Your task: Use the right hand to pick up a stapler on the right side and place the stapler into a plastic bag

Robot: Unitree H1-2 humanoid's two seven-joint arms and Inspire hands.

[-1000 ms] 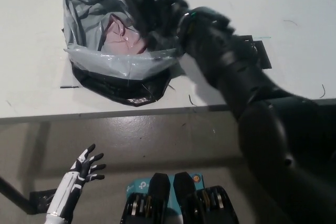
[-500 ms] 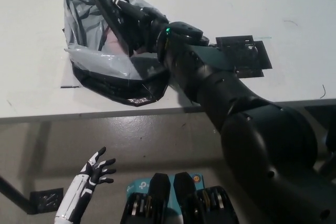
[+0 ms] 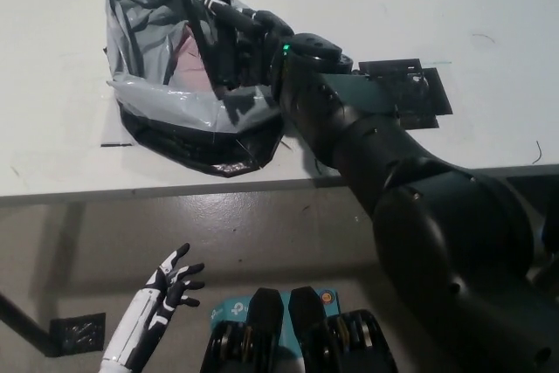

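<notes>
Head view: our right hand (image 3: 253,37), fingers clasped round the stapler (image 3: 203,32), hangs just over the plastic bag (image 3: 166,98) mouth. We should sink it inside the bag's rim before letting go. Our left hand (image 3: 175,281) rests well below the bag, fingers spread.

right hand (image 3: 251,37) grips stapler (image 3: 208,41) | over plastic bag (image 3: 166,104) | left hand (image 3: 171,283) spread

A white table (image 3: 61,155) stands above a grey-olive floor (image 3: 288,242), evenly lit.
</notes>
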